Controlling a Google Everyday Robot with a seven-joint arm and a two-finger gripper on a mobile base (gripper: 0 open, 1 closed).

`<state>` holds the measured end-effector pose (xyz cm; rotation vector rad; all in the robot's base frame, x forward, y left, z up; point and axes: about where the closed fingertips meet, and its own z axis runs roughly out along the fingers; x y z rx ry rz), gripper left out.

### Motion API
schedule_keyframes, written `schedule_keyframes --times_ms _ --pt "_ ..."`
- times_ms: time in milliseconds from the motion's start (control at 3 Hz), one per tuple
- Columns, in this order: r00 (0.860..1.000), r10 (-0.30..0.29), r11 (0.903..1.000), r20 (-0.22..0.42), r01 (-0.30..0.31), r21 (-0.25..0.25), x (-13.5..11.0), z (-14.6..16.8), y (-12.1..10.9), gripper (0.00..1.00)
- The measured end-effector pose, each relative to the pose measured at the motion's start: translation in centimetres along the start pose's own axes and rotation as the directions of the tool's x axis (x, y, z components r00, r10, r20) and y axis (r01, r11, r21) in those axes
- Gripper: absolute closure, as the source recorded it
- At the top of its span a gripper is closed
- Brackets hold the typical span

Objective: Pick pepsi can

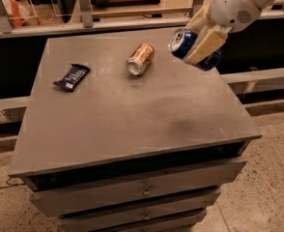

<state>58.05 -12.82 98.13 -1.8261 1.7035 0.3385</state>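
Note:
The blue pepsi can [183, 42] is held on its side in the air, its silver end facing left, well above the grey cabinet top [132, 115] near the right back corner. My gripper [200, 40] is shut on it, with a cream finger [205, 45] across the can's front and the white arm reaching in from the upper right. The can's far end is partly hidden behind the finger.
A gold can [140, 59] lies on its side at the back middle of the top. A dark blue snack wrapper [72, 77] lies at the back left. Drawers [142, 190] are below the front edge. A rail and shelving run behind.

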Motion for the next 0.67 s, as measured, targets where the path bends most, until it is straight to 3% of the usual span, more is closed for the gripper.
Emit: schedule_keyframes --times_ms 667 --pt "1.000 0.001 1.0000 0.023 -0.001 0.004 -0.63 -0.04 -0.14 1.00"
